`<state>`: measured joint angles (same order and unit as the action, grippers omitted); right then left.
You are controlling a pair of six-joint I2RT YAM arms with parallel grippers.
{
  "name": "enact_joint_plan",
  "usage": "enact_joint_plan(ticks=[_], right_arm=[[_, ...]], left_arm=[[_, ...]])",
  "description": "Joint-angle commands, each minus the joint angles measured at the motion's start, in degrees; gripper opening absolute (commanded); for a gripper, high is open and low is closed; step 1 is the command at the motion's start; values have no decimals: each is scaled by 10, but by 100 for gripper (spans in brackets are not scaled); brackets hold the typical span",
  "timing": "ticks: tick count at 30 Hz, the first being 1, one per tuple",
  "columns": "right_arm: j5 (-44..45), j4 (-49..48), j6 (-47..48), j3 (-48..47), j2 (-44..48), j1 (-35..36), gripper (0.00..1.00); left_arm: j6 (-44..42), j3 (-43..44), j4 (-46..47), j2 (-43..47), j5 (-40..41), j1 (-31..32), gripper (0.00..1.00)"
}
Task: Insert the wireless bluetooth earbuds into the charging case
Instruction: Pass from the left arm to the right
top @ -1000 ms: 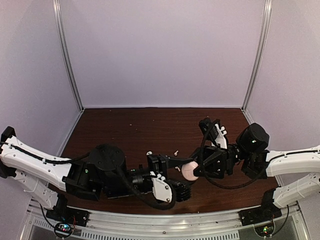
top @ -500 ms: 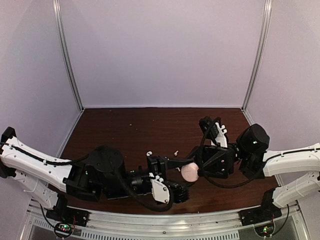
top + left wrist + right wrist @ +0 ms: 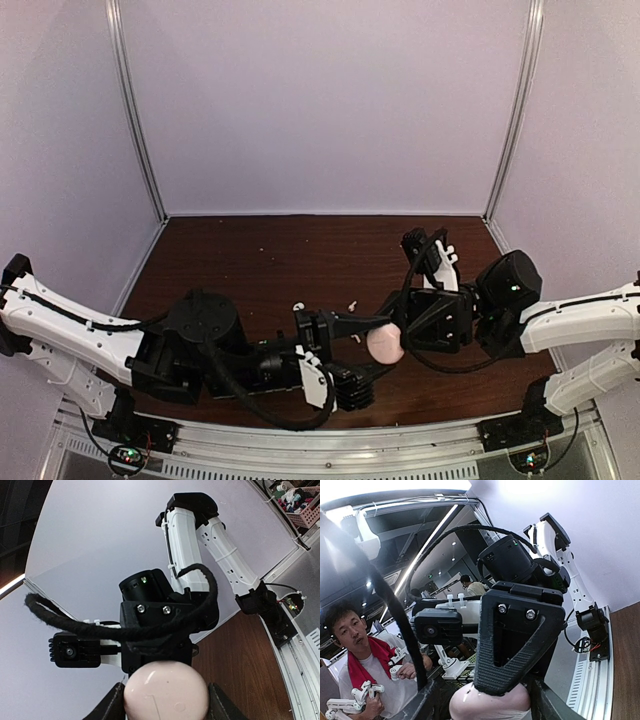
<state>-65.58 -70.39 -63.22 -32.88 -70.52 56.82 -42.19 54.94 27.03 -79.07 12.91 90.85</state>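
Charging case (image 3: 385, 346), pinched by left gripper (image 3: 166, 707) with right gripper (image 3: 482, 705) closing around it, shifted slightly rightward (lid seemingly closed); earbuds (image 3: 352, 303) lying on table (image 3: 250, 260), insertion pending.

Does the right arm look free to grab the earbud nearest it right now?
Probably not: its jaws are only closing around the white case, which the left arm grips. That earbud lies uncovered nearby, but it must move off the case first.
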Motion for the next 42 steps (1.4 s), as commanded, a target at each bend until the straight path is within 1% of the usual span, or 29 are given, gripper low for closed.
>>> enact_joint_plan(ticks=[1,6,11,13,18,20,21,27,30,33,35,38,42], right_arm=[[-22,-17,4,-21,1,12,60],[-23,-3,16,-25,-3,16,60],[-23,4,19,-27,-3,17,56],[-23,8,22,-26,-3,17,53],[-20,29,38,-28,2,17,42],[-16,52,54,-30,6,16,40],[-11,75,71,-32,10,16,39],[32,248,179,-58,43,9,36],[55,303,211,-63,58,-4,35],[101,371,245,-70,72,-23,34],[149,415,261,-73,80,-40,34],[222,460,272,-74,86,-64,34],[347,552,302,-103,84,-66,34]], left_arm=[[-9,-9,36,3,12,-4,40],[-15,-8,37,-1,13,-4,40],[-15,-9,36,-4,13,-6,40],[-12,-10,37,-4,14,-8,40],[-7,-15,39,-3,18,-11,41],[-4,-18,41,-3,24,-12,45],[-1,-20,42,-2,29,-12,49],[17,-34,40,14,54,-20,65],[28,-45,35,25,58,-22,70],[47,-55,35,32,79,-26,73],[72,-62,43,34,105,-31,74],[143,-72,68,36,153,-50,73],[234,-75,78,30,177,-73,69]])
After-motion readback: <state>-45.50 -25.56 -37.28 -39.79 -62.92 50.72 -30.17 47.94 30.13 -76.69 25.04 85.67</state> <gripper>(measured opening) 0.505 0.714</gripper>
